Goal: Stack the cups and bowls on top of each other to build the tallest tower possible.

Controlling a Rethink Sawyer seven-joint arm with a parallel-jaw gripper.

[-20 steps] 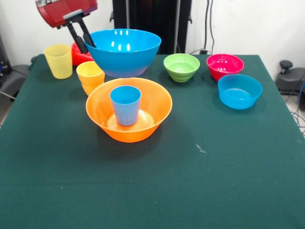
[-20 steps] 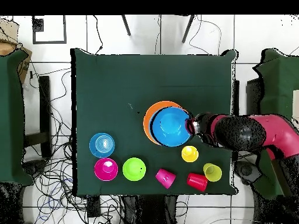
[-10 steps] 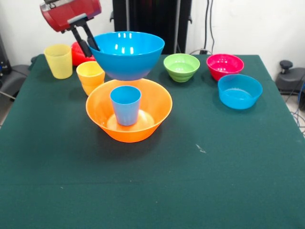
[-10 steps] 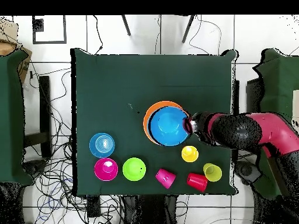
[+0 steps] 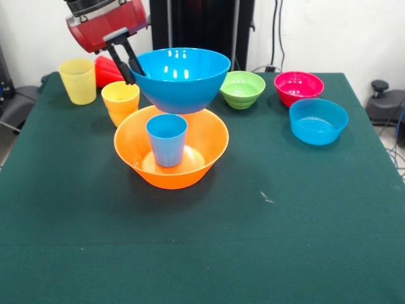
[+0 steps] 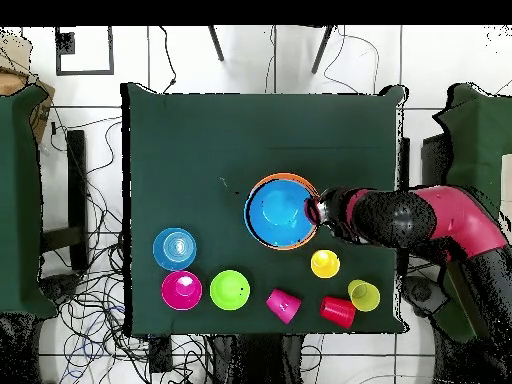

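Overhead view: pincer [image 5: 131, 65] clamping blue bowl [image 5: 183, 77] by its rim has carried it over orange bowl [image 5: 142, 158], above blue cup [image 5: 167, 139].

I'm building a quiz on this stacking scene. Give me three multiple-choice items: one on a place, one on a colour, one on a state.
1. Where does the light blue cup stand?
A. inside the large orange bowl
B. beside the green bowl
C. on the bare table

2. What colour is the bowl held by the gripper?
A. magenta
B. blue
C. green

3. What is the state of the large blue bowl?
A. resting on the table
B. upside down
C. lifted above the orange bowl, gripped at its rim

Key: 1 A, the cup stands upright on the orange bowl's floor. 2 B, the fingers clamp a blue rim. 3 C, the front view shows it upright in the air and the overhead view shows it over the orange bowl.
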